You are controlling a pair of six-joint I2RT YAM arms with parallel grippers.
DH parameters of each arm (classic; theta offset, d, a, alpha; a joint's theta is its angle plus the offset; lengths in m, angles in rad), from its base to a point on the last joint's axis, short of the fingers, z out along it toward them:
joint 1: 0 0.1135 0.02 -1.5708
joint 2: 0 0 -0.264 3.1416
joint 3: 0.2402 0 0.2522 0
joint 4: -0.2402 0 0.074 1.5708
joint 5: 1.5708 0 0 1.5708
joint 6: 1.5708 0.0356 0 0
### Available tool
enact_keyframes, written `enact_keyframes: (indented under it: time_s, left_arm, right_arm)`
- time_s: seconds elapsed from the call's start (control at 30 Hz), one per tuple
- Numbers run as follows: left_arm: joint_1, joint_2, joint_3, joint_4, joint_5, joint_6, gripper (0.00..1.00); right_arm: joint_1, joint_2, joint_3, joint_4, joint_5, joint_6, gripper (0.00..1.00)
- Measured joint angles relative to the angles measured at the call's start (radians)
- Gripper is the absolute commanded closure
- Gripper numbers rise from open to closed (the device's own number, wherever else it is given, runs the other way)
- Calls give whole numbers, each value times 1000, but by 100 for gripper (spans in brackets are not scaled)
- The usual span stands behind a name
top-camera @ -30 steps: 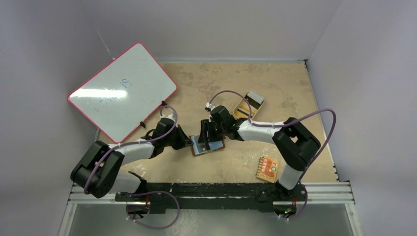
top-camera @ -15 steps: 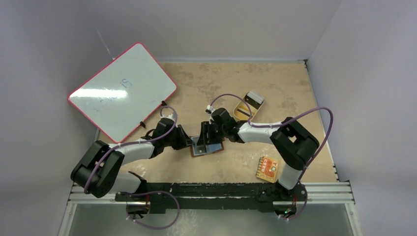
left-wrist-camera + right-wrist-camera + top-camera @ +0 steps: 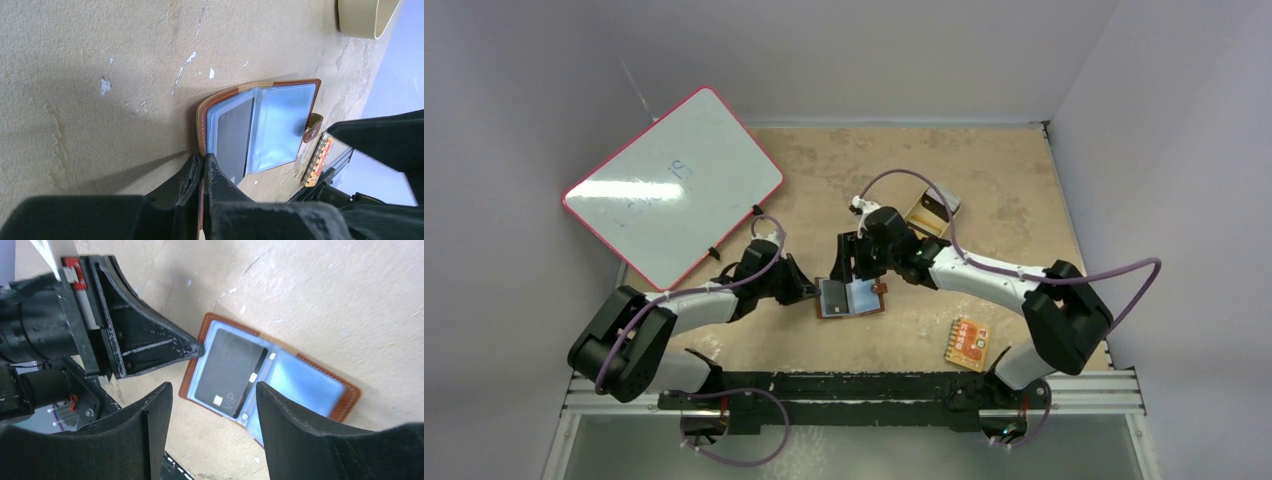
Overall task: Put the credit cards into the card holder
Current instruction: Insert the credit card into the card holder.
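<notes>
Left pincer (image 3: 202, 165) is clamped shut on the wallet (image 3: 270, 125), on its brown edge. The wrist view shows leather between the fingertips, but the fingers hide most of the pinched strip.

Right pincer (image 3: 212, 390) is spread wide, holding nothing and hanging straight above the open wallet. From the top it covers the wallet's far edge.

Card (image 3: 227, 372): black, with a "VIP" print and a small pale patch. It sits in the wallet half nearest the left pincer tip, directly under the right pincer's gap. A dark band crosses its inner end; I can't tell if that's a stripe or a second card's edge. Also can't tell if it's fully under the clear film.

The other pocket, on the far side from the left pincer, reads plain blue. The right finger cuts off its corner in the right wrist view. The snap tab pokes out on that side in the left wrist view.

Dish (image 3: 932, 210) is behind the right pincer, well apart from the wallet. There's something dark inside, too small to count or identify.

Spiral notebook is near the right arm's base, well apart from both pincers and only a sliver in the left wrist view.

Whiteboard (image 3: 674, 185) is tilted off the worktop's (image 3: 1004, 180) far-left corner, well outboard of the left pincer.

Room: the wallet lies flat mid-worktop, with bare worktop on its near, far and right-arm sides. Only the left pincer's side is crowded, and the two pincers are close together over it.
</notes>
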Motion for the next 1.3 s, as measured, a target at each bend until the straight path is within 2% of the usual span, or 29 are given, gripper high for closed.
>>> enact_keyframes:
  time_s: [0.2, 0.33, 0.47, 0.5, 0.6, 0.73, 0.97, 1.3]
  left_arm:
    - [0, -23, 10, -62, -3, 23, 75]
    - [0, -85, 35, -142, -19, 45, 64]
    - [0, -163, 79, -212, -47, 60, 57]
    - [0, -180, 87, -223, -53, 64, 49]
    - [0, -227, 113, -260, -72, 74, 42]
    - [0, -269, 147, -331, -94, 91, 37]
    - [0, -337, 215, -466, -135, 141, 37]
    - [0, -382, 228, -557, -159, 177, 36]
  right_arm:
    - [-68, -21, 95, -125, 129, -143, 31]
    - [-153, -38, 143, -187, 255, -265, 31]
    - [-212, -35, 179, -217, 408, -402, 30]
    - [-221, -30, 185, -219, 445, -437, 30]
    - [-249, 8, 205, -216, 526, -534, 30]
    - [-296, 66, 208, -193, 593, -667, 30]
    - [-372, 157, 208, -117, 668, -850, 30]
    - [-433, 284, 263, -54, 686, -982, 30]
